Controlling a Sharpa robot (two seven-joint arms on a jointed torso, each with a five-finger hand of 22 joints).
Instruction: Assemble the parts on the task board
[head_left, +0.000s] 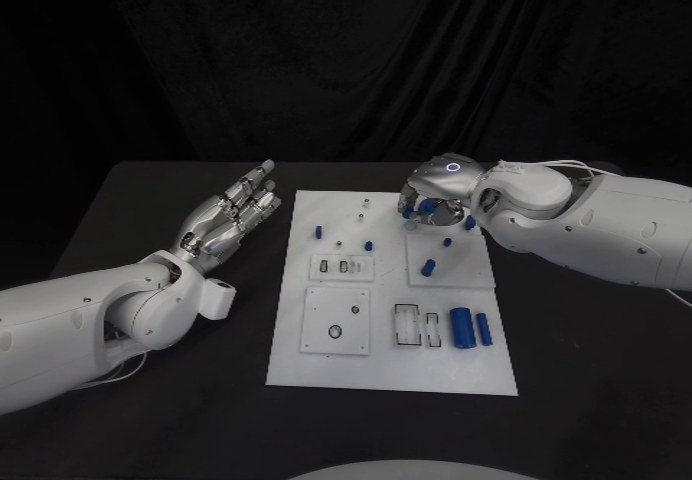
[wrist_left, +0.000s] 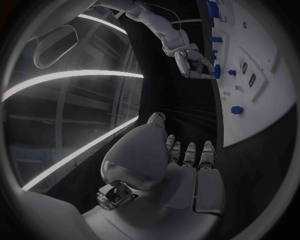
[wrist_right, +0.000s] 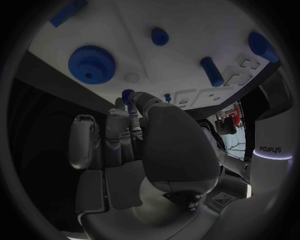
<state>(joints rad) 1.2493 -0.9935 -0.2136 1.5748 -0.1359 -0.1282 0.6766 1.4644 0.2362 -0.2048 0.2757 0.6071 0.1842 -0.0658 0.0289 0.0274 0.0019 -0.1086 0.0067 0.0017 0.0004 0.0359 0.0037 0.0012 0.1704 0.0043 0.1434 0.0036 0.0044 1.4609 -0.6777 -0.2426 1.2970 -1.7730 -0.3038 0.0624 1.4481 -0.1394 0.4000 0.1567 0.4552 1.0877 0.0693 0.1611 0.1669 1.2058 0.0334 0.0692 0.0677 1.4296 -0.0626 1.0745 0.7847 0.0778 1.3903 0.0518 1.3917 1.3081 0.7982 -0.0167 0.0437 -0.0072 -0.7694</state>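
Right wrist view: right hand (wrist_right: 134, 145) over far part of task board (head_left: 378, 370), pinching small blue gear (wrist_right: 128, 94) at fingertips, near large blue gear (wrist_right: 91, 62). Left hand (head_left: 231, 215) flat, fingers spread, holding nothing. Risk: shallow pinch, part tilting, slipping off.

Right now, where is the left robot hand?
In the head view the left robot hand hovers open over the black table, just off the task board at its far left corner, holding nothing.
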